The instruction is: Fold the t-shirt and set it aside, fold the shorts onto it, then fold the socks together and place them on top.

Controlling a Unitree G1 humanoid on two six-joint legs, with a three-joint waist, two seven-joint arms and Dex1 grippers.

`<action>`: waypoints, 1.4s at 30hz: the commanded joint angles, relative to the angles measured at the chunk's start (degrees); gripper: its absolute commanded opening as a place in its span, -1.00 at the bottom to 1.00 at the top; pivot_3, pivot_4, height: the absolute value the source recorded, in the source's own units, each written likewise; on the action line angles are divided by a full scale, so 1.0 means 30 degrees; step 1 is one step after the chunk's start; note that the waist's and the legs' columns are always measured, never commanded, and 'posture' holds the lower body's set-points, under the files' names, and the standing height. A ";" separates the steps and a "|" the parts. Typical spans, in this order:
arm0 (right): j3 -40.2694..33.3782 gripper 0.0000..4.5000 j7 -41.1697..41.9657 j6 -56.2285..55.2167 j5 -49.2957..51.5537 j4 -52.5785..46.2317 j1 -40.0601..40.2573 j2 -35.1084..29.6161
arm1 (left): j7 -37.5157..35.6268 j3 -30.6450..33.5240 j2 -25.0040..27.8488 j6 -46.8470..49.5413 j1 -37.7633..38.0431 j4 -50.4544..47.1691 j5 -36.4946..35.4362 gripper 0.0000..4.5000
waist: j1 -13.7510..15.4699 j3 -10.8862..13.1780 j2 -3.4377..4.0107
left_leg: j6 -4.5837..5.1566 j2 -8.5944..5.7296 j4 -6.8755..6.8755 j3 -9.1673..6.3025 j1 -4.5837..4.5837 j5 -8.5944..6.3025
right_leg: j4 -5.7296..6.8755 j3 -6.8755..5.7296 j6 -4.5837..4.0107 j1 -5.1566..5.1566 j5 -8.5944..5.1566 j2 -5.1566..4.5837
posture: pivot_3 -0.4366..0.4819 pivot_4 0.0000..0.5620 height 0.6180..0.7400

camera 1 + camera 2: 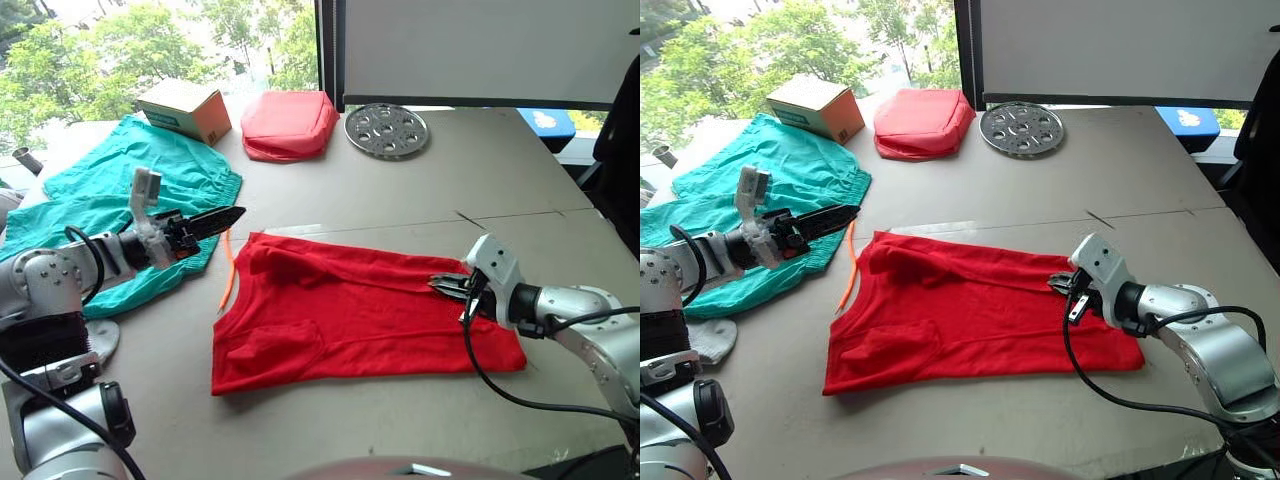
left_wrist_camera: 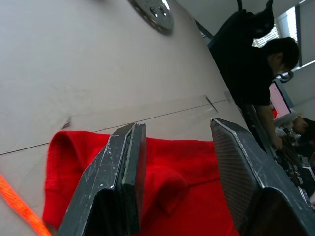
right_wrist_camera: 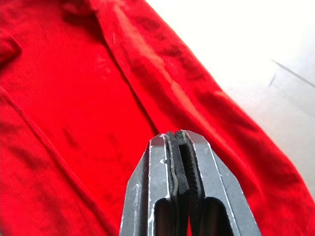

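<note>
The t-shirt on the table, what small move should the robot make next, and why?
Probably bring the left pincer down onto the near end of the red t-shirt. That pincer is open and hovers beside the shirt's edge, while the right pincer sits shut at the far end, so one end lacks a grip for folding.

left tool (image 1: 228, 217) spread, right tool (image 1: 441, 283) closed

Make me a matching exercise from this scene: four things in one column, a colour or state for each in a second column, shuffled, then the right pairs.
Things:
1. t-shirt
2. shorts
3. left gripper
4. right gripper

States:
A. fingers shut, over the red cloth
B. teal-green, at the robot's left
C. fingers open, nothing between them
D. red, lying partly folded mid-table

Pairs: 1-D, 2-B, 3-C, 4-A
</note>
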 commanded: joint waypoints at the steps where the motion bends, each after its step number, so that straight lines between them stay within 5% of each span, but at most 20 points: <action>1: 0.1655 -1.00 -0.1237 0.0276 -0.0776 0.1393 -0.1861 0.1169 | 0.0414 -0.2527 -0.1111 -0.0319 0.0007 -0.3713 -0.0219 -0.69 | -0.0021 -0.0004 0.0001 | -0.0001 -0.0003 -0.0002 0.0010 0.0011 0.0000 | 0.0004 0.0013 -0.0002 0.0005 0.0001 0.0000 | -0.05 -0.47 1.00; 3: 0.3162 -1.00 -0.2053 0.0451 -0.1502 0.3058 -0.3206 0.2490 | 0.1914 -0.4975 -0.2572 -0.1481 -0.0355 -0.4876 0.1414 -0.97 | -0.0010 -0.0020 -0.0023 | -0.0002 -0.0012 -0.0004 0.0007 0.0022 0.0002 | 0.0009 0.0013 -0.0006 0.0014 0.0001 0.0005 | -0.05 -0.47 1.00; 6: 0.4436 -1.00 -0.3254 0.0325 -0.2602 0.5588 -0.4504 0.4243 | 0.3767 -0.8334 -0.4485 -0.3824 -0.0630 -0.4790 0.4497 -0.97 | -0.0008 -0.0021 -0.0007 | -0.0076 -0.0057 -0.0032 0.0005 0.0005 0.0050 | 0.0008 0.0031 -0.0015 0.0006 0.0001 0.0039 | -0.05 -0.47 1.00; 12: 0.5665 -1.00 -0.3828 0.0405 -0.3810 0.7544 -0.4725 0.5074 | 0.4777 -1.1571 -0.6079 -0.6575 0.0203 -0.2445 0.8061 -0.97 | -0.0037 -0.0026 0.0006 | -0.0079 -0.0071 -0.0039 0.0014 -0.0010 0.0055 | 0.0005 0.0055 -0.0017 -0.0006 0.0003 0.0053 | -0.05 -0.47 1.00; 19: 0.1991 -1.00 -0.4323 0.2434 -0.3974 0.4053 -0.0182 0.1098 | 0.5226 -0.8755 -0.4201 -0.7724 0.2036 -0.0654 0.8769 -0.97 | -0.0024 -0.0222 0.0084 | 0.0025 -0.0055 -0.0039 0.0002 0.0042 -0.0008 | -0.0025 0.0032 -0.0011 0.0046 -0.0005 0.0025 | -0.05 -0.47 1.00; 29: -0.1406 -1.00 -0.5921 0.2765 -0.5164 0.3746 0.2971 -0.0730 | 0.8102 -0.0233 -0.4939 -0.2237 0.3107 -0.0310 0.4894 -0.97 | -0.0073 -0.0257 0.0101 | 0.0014 -0.0013 -0.0022 -0.0012 0.0118 -0.0004 | 0.0056 0.0033 0.0008 0.0057 -0.0015 0.0057 | -0.05 -0.47 1.00; 34: -0.3776 -1.00 -0.4715 0.2158 -0.3535 0.1288 0.3685 -0.0450 | 0.7867 0.4413 -0.4651 0.1632 0.1234 0.0576 0.1008 -0.97 | -0.0026 -0.0208 0.0077 | 0.0015 -0.0027 -0.0022 -0.0023 0.0087 -0.0005 | 0.0044 0.0025 0.0011 0.0043 -0.0017 0.0053 | -0.05 -0.47 1.00; 38: -0.4201 -1.00 -0.2725 0.1995 -0.1205 -0.0431 0.3186 -0.0136 | 0.7026 0.2840 -0.3713 0.2524 0.0555 -0.0065 0.0959 -0.97 | -0.0032 -0.0172 0.0067 | 0.0012 -0.0034 -0.0003 -0.0023 0.0048 -0.0003 | 0.0056 0.0030 0.0051 0.0006 -0.0036 0.0055 | -0.05 -0.47 1.00; 42: -0.1902 -1.00 -0.2025 0.0765 -0.0927 -0.0897 0.2038 -0.0014 | 0.6402 0.1501 -0.3402 0.1806 0.0103 -0.0339 0.1068 -0.97 | -0.0033 -0.0160 0.0067 | 0.0010 -0.0041 -0.0037 -0.0017 0.0048 -0.0004 | 0.0019 0.0036 0.0008 0.0006 -0.0011 0.0051 | -0.05 -0.47 1.00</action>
